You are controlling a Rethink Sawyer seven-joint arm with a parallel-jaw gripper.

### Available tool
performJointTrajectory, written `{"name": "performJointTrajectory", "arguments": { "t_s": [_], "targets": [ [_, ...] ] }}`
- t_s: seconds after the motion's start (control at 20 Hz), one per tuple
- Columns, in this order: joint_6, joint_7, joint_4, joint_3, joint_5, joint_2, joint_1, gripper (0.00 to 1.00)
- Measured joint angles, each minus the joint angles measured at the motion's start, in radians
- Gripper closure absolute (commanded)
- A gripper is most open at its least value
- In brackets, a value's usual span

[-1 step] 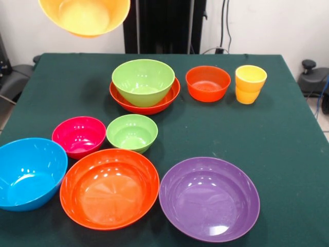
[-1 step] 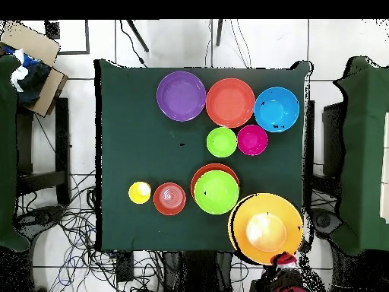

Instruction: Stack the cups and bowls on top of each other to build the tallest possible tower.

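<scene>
Overhead view is showing the orange bowl (image 2: 266,228) hanging up high; the gripper (image 2: 284,260) is holding it by the rim. It is needing to go flat over the green bowl (image 2: 216,192), then down slowly.

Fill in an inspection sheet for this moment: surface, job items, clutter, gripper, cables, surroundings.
Surface: dark green tablecloth, flat.
Job items: lime green bowl nested in a wide red-orange bowl; large yellow-orange bowl held up in the air off to one side, not over that stack. Loose on the cloth: small red-orange bowl, yellow cups apparently one in another, magenta bowl, small green bowl, blue bowl, big orange bowl, purple bowl.
Clutter: nothing seen on the table.
Gripper: partly seen at the rim of the raised bowl; closed on it.
Cables: tangle on the floor.
Surroundings: cardboard box beside the table.
</scene>
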Motion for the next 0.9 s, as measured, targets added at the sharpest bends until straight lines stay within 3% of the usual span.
{"name": "performJointTrajectory", "arguments": {
  "t_s": [0.9],
  "targets": [
    [0.006,-0.004,0.029,0.027,0.020,-0.008,0.074,1.00]
  ]
}}
